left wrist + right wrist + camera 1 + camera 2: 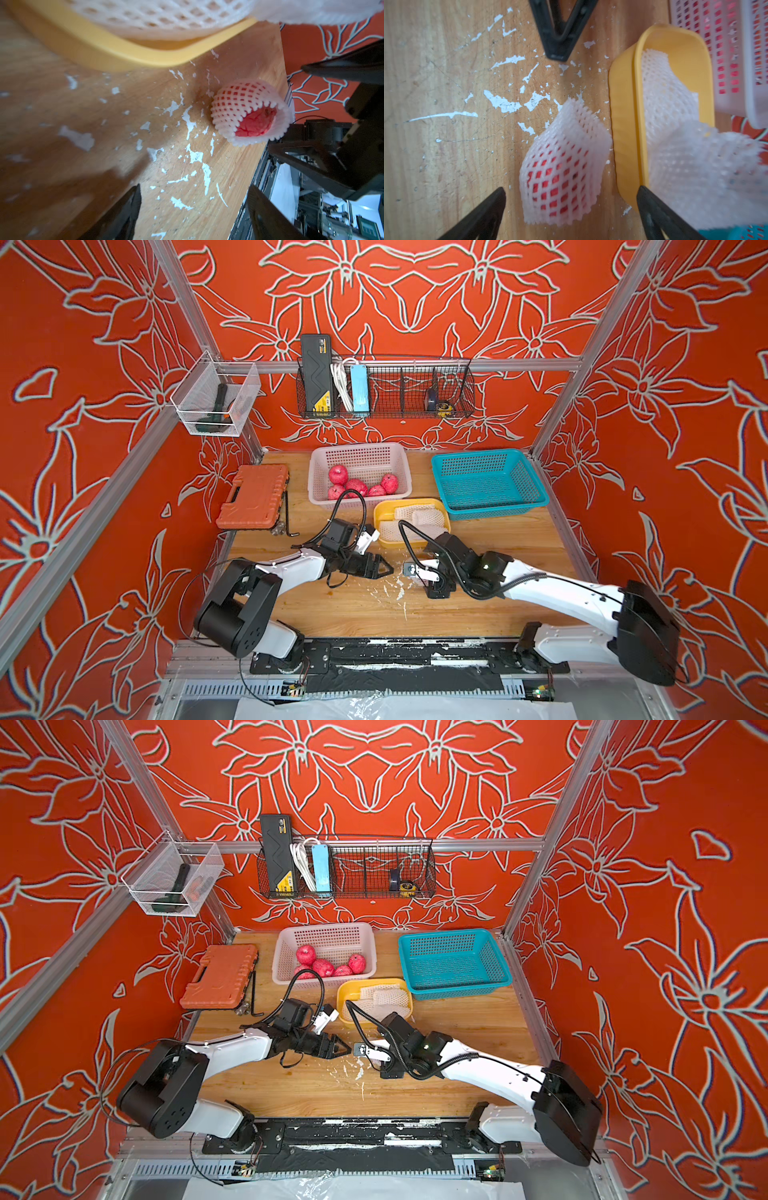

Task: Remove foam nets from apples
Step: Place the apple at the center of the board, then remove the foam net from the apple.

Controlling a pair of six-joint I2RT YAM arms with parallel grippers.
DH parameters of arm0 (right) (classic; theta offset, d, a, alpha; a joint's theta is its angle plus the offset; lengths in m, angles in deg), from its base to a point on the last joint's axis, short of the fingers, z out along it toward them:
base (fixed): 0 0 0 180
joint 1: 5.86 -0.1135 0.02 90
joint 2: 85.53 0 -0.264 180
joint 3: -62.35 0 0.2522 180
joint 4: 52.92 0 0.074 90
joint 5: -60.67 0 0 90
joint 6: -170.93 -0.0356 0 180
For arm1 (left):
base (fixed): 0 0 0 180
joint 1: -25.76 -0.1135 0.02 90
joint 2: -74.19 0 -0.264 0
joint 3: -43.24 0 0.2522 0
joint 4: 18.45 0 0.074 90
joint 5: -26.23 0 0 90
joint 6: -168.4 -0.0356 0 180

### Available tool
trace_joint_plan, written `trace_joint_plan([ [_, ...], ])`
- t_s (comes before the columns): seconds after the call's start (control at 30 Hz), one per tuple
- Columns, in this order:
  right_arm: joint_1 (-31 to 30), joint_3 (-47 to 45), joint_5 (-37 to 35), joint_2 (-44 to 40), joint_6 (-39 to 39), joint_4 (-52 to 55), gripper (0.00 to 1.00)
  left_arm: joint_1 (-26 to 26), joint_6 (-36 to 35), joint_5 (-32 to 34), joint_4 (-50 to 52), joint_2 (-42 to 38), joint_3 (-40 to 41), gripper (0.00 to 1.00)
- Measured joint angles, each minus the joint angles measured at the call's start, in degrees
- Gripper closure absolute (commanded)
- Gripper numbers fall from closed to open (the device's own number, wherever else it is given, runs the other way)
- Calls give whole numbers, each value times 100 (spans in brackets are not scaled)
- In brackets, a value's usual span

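Grippers both spread wide, empty: left gripper (pixel 194 187) above flaked table (pixel 228 166), right gripper (pixel 572 188) seemingly straddling netted apple (pixel 558 172) untouched

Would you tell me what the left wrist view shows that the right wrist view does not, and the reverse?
Left wrist only: the net's open mouth, with bare red apple showing inside, and the table's edge. Right wrist only: the pink basket and a corner of the teal basket. Both: that netted apple lying on the table by the yellow tray of loose nets, white flakes, and the left gripper and right gripper, both open.
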Motion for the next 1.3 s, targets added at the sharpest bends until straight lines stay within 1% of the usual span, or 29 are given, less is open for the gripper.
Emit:
trace_joint_plan([
  [0.17, 42, -361, -7, -861, -227, -2, 1, 153, 9, -61, -90, 391, -398, 20],
  [0.27, 105, -553, -13, -1099, -356, -2, 1, 175, 31, -72, -151, 535, -551, 19],
  [0.47, 199, -688, -9, -1051, -503, -74, 2, 352, 52, -129, -208, 855, -857, 20],
  [0.57, 256, -686, 20, -935, -551, -201, 3, 435, 50, -155, -201, 1106, -1003, 23],
  [0.63, 293, -688, 44, -863, -608, -275, 3, 461, 55, -173, -192, 1231, -1058, 27],
  [0.8, 326, -688, 413, -721, -682, -483, 3, 468, 46, -295, -157, 1403, -1119, 41],
  [0.97, 326, -686, 769, -400, -717, -566, 3, 470, 94, -461, -184, 1408, -1137, 63],
  [1.03, 328, -686, 846, -295, -741, -597, 3, 474, 111, -540, -216, 1408, -1145, 70],
  [1.17, 378, -686, 962, -199, -802, -782, 5, 490, 151, -671, -289, 1408, -1154, 81],
  [1.23, 461, -686, 1016, -186, -863, -896, 6, 509, 155, -721, -319, 1405, -1152, 83],
  [1.27, 514, -686, 1049, -186, -918, -957, 7, 516, 173, -741, -332, 1405, -1150, 88],
  [1.3, 562, -686, 1088, -186, -962, -1016, 7, 518, 195, -756, -341, 1401, -1147, 90],
])
